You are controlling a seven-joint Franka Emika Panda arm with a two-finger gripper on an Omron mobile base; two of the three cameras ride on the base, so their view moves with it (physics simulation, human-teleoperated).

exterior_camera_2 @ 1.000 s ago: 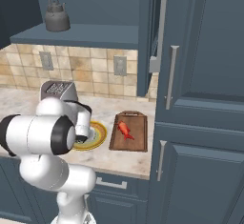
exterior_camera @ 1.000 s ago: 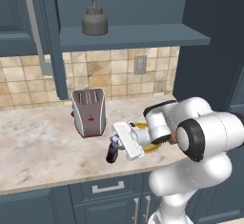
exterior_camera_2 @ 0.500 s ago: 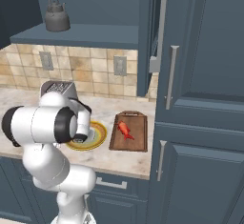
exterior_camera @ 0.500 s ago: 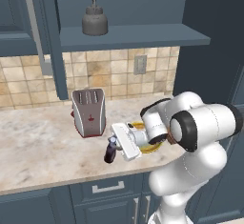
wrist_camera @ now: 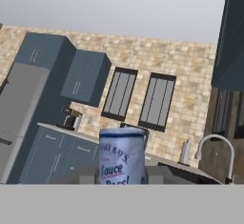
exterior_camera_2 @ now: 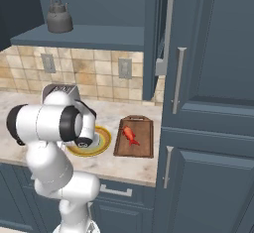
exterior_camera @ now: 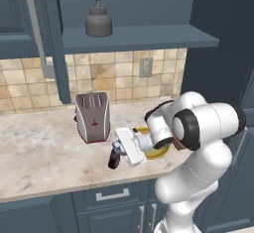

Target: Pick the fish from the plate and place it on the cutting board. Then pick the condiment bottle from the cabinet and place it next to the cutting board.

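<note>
Bottle swinging out: the arm has rolled its elbow over and carried the condiment bottle (exterior_camera: 114,158) a touch further left above the surface.

The jaws are clamped on that bottle, its dark body poking out past the gripper (exterior_camera: 119,153) just in front of the toaster (exterior_camera: 92,116), and the hand view has its label (wrist_camera: 121,163) right up close. The fish (exterior_camera_2: 131,134) lies on the cutting board (exterior_camera_2: 135,137), the plate (exterior_camera_2: 101,142) beside it holds no fish, so the first half looks done. The kettle (exterior_camera: 98,22) sits alone on the cabinet (exterior_camera: 139,36) shelf. Left to do, by my reading: bring the bottle back toward the board and set it down alongside it.
</note>
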